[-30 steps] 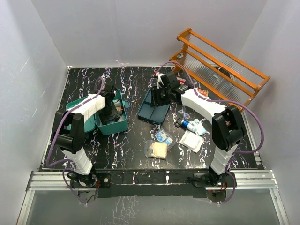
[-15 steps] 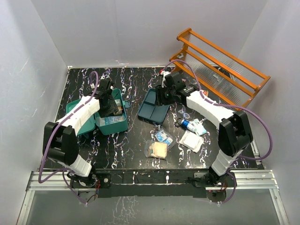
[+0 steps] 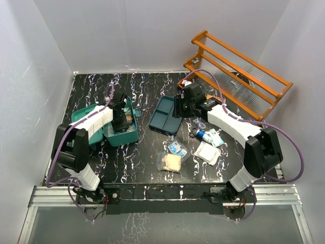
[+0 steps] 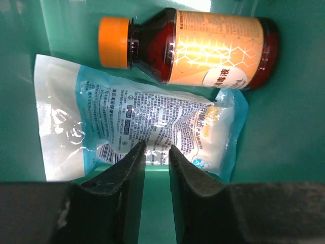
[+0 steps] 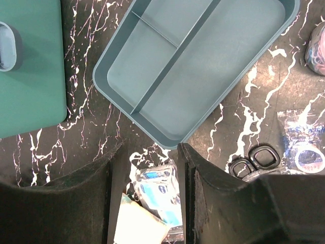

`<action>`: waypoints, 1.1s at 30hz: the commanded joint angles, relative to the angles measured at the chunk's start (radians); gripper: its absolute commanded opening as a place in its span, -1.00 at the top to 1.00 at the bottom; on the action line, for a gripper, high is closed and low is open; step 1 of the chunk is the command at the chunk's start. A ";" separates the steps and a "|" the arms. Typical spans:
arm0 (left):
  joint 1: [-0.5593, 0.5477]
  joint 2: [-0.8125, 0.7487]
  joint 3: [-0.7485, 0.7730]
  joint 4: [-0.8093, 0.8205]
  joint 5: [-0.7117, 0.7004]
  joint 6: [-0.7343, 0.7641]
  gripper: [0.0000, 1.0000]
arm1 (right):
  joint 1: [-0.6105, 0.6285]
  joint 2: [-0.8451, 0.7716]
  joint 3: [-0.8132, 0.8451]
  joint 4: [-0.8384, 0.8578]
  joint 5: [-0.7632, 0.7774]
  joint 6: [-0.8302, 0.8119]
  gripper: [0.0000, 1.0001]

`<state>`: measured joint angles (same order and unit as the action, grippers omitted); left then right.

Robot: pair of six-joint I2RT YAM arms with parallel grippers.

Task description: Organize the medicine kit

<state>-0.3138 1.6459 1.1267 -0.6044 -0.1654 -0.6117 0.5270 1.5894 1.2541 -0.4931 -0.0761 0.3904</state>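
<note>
The teal medicine kit stands open at the left, its lid laid back. My left gripper reaches down into it. In the left wrist view an amber bottle with an orange cap lies against the kit's far wall. A white and blue packet lies just past my left gripper, whose jaws stand a narrow gap apart with only the green floor between them. My right gripper hangs open and holds nothing above the right edge of the dark blue divided tray.
Loose supplies lie right of centre: blue packets, a gauze pack, a white pack and a tube. Scissors handles lie by the tray. An orange rack stands at the back right.
The left jaws have narrowed a good deal, and that gripper has come back down into the kit. The right arm has shifted slightly to the right over the tray.
</note>
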 commanded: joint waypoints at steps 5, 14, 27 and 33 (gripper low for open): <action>-0.014 0.033 -0.051 0.024 0.020 0.033 0.56 | -0.004 -0.081 -0.043 0.043 0.012 0.061 0.18; -0.014 -0.029 -0.015 -0.011 0.014 0.054 0.49 | 0.028 -0.113 -0.063 -0.059 0.049 0.053 0.08; -0.014 -0.311 0.089 -0.113 -0.013 0.052 0.23 | 0.270 -0.169 -0.225 -0.180 0.173 0.098 0.01; -0.013 -0.451 0.074 -0.095 0.000 0.039 0.08 | 0.380 -0.170 -0.280 -0.190 0.170 0.160 0.01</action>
<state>-0.3237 1.2850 1.1858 -0.6830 -0.1661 -0.5686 0.8513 1.4555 0.9901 -0.6884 0.0624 0.4961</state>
